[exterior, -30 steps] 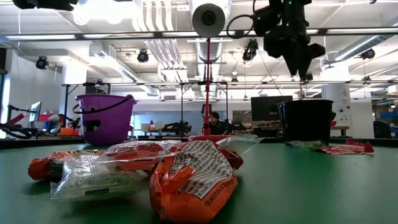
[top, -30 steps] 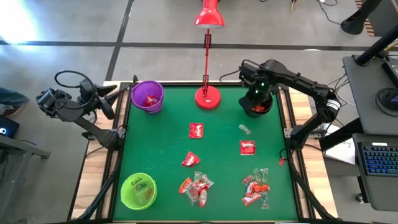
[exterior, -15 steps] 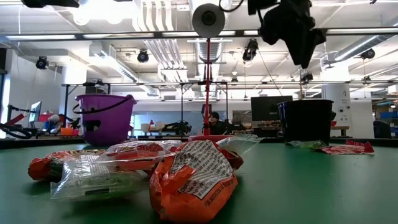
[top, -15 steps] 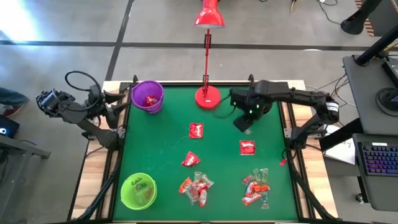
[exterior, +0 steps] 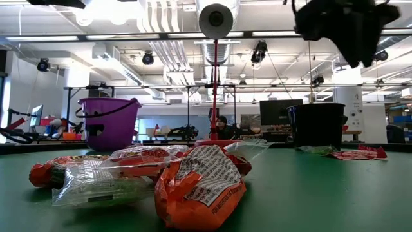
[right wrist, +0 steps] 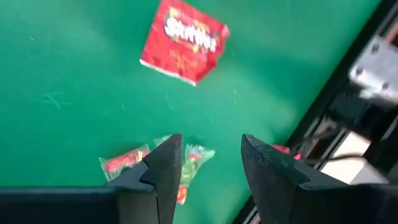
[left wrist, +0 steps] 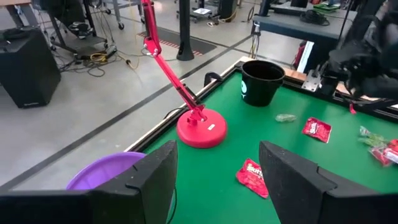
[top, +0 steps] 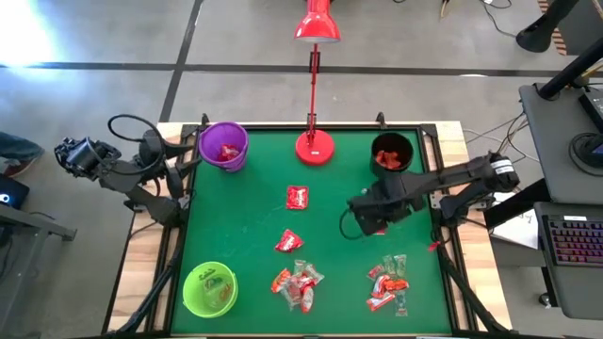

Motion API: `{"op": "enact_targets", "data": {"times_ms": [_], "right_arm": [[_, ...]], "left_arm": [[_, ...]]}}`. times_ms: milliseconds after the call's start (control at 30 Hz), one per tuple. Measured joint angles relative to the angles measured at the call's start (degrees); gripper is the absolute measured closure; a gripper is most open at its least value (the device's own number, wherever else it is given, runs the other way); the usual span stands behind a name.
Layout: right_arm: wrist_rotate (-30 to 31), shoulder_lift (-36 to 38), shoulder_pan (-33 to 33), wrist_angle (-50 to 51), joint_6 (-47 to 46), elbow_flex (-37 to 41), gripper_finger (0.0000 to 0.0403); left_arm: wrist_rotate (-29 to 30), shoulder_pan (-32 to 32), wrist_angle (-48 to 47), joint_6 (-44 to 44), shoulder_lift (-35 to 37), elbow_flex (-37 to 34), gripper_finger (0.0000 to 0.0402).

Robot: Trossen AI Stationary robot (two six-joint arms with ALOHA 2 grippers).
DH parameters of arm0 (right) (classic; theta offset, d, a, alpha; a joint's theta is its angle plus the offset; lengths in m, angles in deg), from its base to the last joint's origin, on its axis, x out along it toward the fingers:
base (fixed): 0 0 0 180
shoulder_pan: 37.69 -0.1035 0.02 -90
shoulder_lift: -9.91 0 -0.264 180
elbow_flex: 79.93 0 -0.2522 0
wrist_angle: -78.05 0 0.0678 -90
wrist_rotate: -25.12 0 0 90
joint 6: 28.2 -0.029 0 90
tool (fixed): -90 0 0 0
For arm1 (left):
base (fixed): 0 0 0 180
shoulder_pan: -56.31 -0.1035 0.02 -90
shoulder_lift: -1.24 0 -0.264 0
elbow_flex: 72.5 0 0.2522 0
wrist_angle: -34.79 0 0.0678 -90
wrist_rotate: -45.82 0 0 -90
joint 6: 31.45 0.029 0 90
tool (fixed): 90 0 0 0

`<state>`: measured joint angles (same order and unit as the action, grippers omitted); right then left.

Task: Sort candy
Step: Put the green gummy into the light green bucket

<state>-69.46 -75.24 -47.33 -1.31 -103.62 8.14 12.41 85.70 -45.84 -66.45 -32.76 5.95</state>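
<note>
While hovering over the mat's 3 o'clock area, right gripper [top: 375, 218] fingers apart and empty, red candy packet [right wrist: 182, 41] just below it, candy pile [top: 388, 282] at 5 o'clock, left gripper [left wrist: 217, 186] parted at 9 o'clock beside purple bucket [top: 223, 146].

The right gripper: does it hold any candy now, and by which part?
No, the right gripper holds nothing. Its fingers are open and empty, above the green table, near a red Skittles packet.

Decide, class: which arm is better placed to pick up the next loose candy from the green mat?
Right: its open gripper hangs above the red packet. The left gripper sits off the mat by the purple bucket.
</note>
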Motion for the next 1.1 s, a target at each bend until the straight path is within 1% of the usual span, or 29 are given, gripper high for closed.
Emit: {"op": "enact_targets", "data": {"times_ms": [100, 333, 500, 600, 733, 900, 1100], "right_arm": [[-0.8, 0.0, -3.05, -1.66, -5.52, 1.88, 0.0245], [-3.06, 0.0, -8.63, -9.53, -15.35, 7.59, 0.0245], [-6.0, 0.0, -11.72, -14.68, -21.32, 12.73, 0.0245], [-6.6, 0.0, -13.85, -17.13, -23.83, 15.64, 0.0245], [-9.15, 0.09, -15.92, -20.44, -26.94, 18.76, 0.0245], [-9.35, 0.37, -19.49, -26.46, -32.24, 22.11, 0.0245], [-9.35, 0.39, -24.34, -31.16, -39.18, 24.38, 0.0245]], "left_arm": [[1.3, 0.0, 0.24, 0.0, 0.06, 0.0, 0.0192], [1.43, 0.0, 0.31, 0.22, -0.03, 0.0, 0.0192], [1.47, 0.0, 0.36, 0.24, 0.0, 0.0, 0.0192], [1.5, 0.0, 0.42, 0.24, 0.02, 0.0, 0.0192], [1.54, 0.0, 0.49, 0.24, 0.0, 0.0, 0.0192], [1.56, 0.0, 1.42, 0.24, 0.0, 0.0, 0.0192], [1.93, 0.0, 2.62, 0.22, -0.03, 0.0, 0.0192]]}}
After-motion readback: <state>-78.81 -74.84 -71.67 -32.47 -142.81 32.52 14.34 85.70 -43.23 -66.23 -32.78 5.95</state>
